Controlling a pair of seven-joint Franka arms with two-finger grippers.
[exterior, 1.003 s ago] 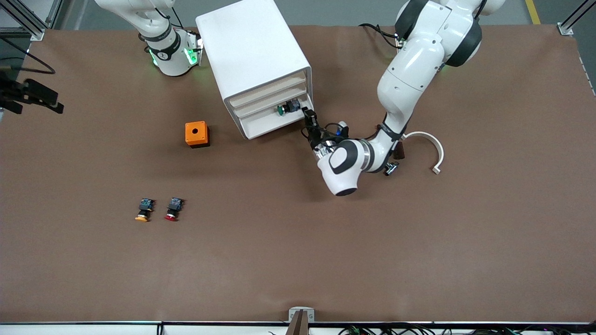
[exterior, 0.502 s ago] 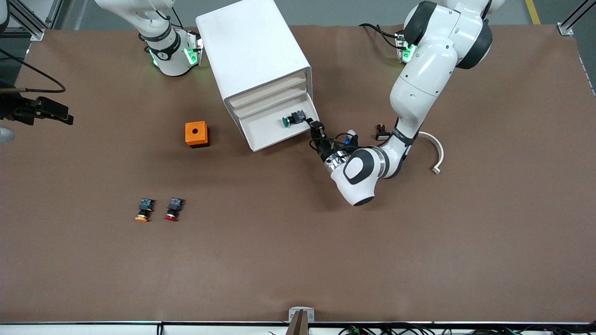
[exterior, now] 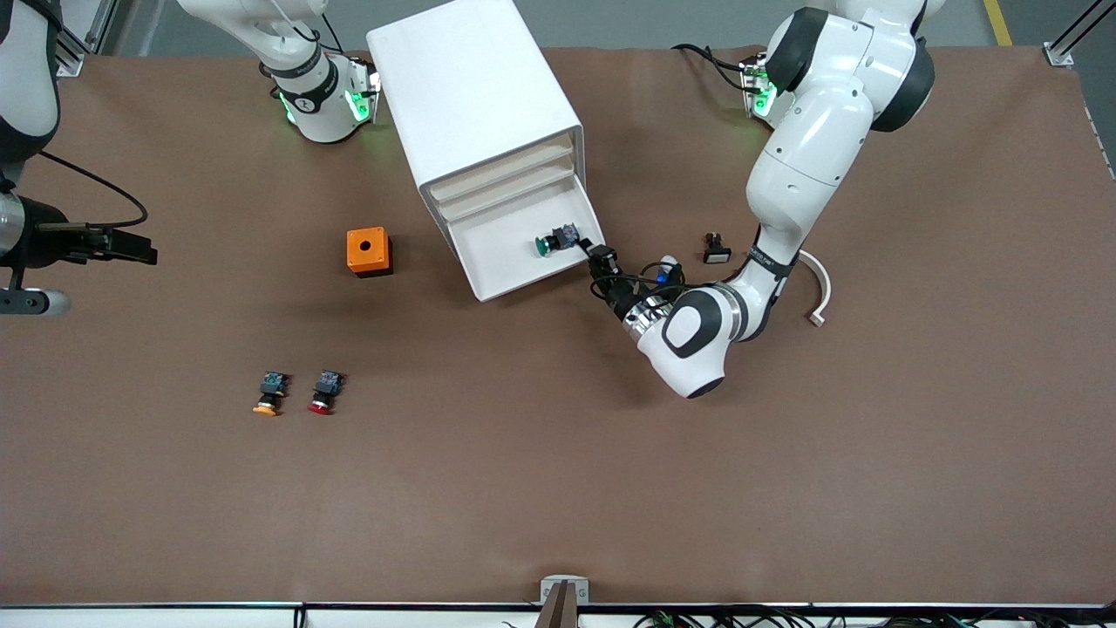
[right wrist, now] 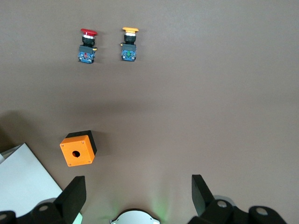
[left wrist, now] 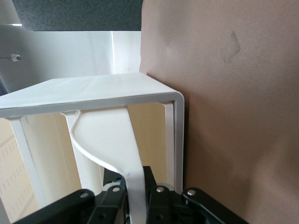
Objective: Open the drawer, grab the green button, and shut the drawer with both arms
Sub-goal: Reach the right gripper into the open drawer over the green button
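Brown surface holds a white cabinet. Its lowest drawer is pulled out, light and slidy. Left gripper is clenched on its corner. Green button lies inside, small, hard; pinch its body. Right gripper comes down spread wide over the surface.

A brown table carries a white cabinet, an orange box beside it, and — nearer the camera — two buttons, orange-capped and red-capped; a curved white piece lies toward the left arm's end.
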